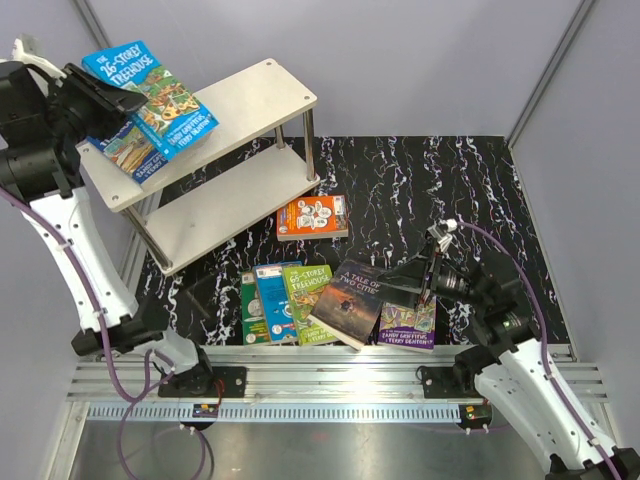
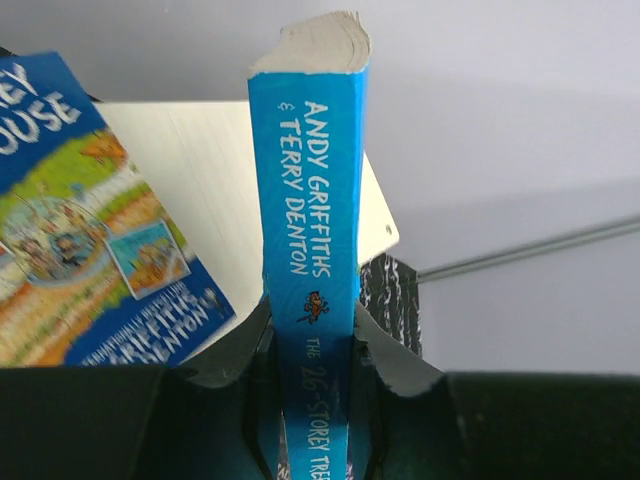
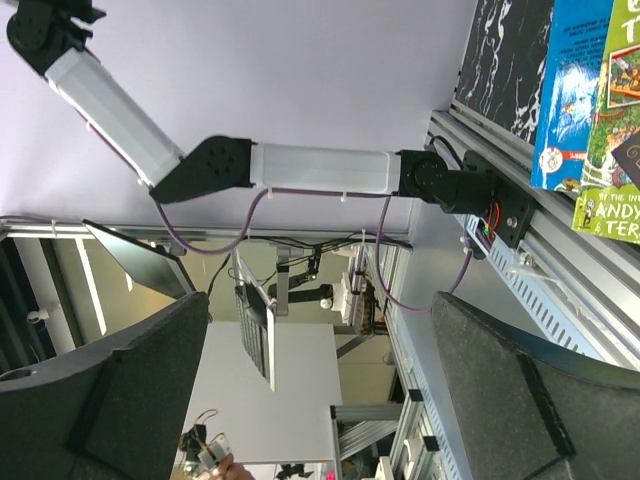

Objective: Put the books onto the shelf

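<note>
Shut tight in the left gripper: a blue "26-Storey Treehouse" paperback, pinched on both covers close to the spine. Spine toward the wrist camera, authors' names readable along it, rough page edges at the far end. From above, held high at the far left over the left end of the shelf, above its top board, front cover up and tilted.

Just beside the held copy, a second blue-covered book, toward the same left end of the top board. Cannot tell whether touching the held one.

Two pale boards on thin steel posts, set at an angle across the far left of the black marbled mat.

Spread wide, with nothing between the fingers: the right gripper. Well above the mat at the near right, over the right edge of the dark "A Tale of Two Cities" and, seen from above, close to the purple paperback. Not touching the dark one. Cannot tell whether touching the purple one.

Along the near edge of the mat, an overlapping row from left to right:
- a thin green book
- a blue book
- a green "Storey Treehouse" title
- the dark one, lying askew
- the purple one, partly under the dark one's right corner

Farther back and alone, an orange paperback, flat on the mat just near of the shelf's right end.
</note>
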